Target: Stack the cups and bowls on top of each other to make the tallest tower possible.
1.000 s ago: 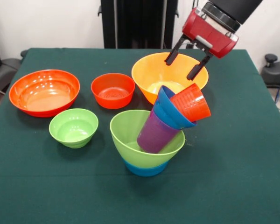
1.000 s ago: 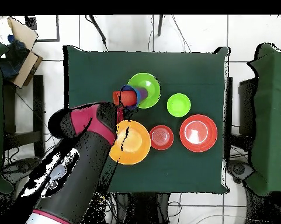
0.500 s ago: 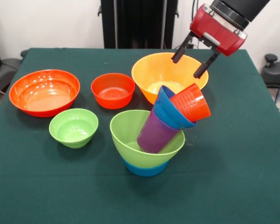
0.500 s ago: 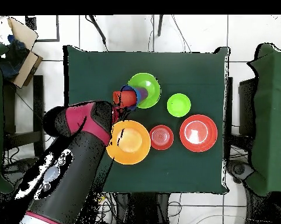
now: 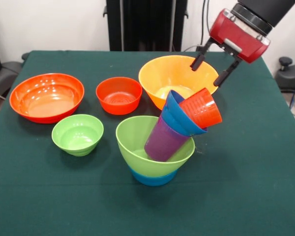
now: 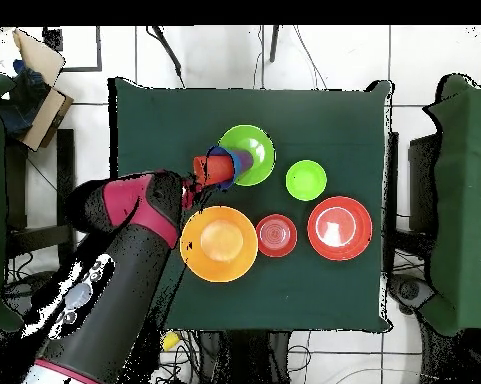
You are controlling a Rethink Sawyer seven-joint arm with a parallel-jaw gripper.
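The tower stands at the table's middle front: a light green bowl (image 5: 135,138) nested on a light blue bowl (image 5: 152,178). A purple cup (image 5: 162,140) leans in it and carries a tilted dark blue bowl (image 5: 179,120) with an orange-red cup (image 5: 202,108) inside, tipped right. My gripper (image 5: 209,71) is open and empty, high up just right of the tower, by the tilted orange-red cup. In the overhead view the gripper (image 6: 190,190) is beside the tower (image 6: 246,155). A pale yellow shape lies in the large yellow-orange bowl behind the tower; I cannot tell whether it is the yellow cup.
A medium red-orange bowl (image 5: 119,94), a large red-orange bowl (image 5: 46,97) and a small light green bowl (image 5: 77,133) stand upright on the green table (image 5: 246,187), left of the tower. The black pedestal (image 5: 145,24) is at the far side.
My gripper has moved right in the front view and stays open. The tower and the bowls have not moved.
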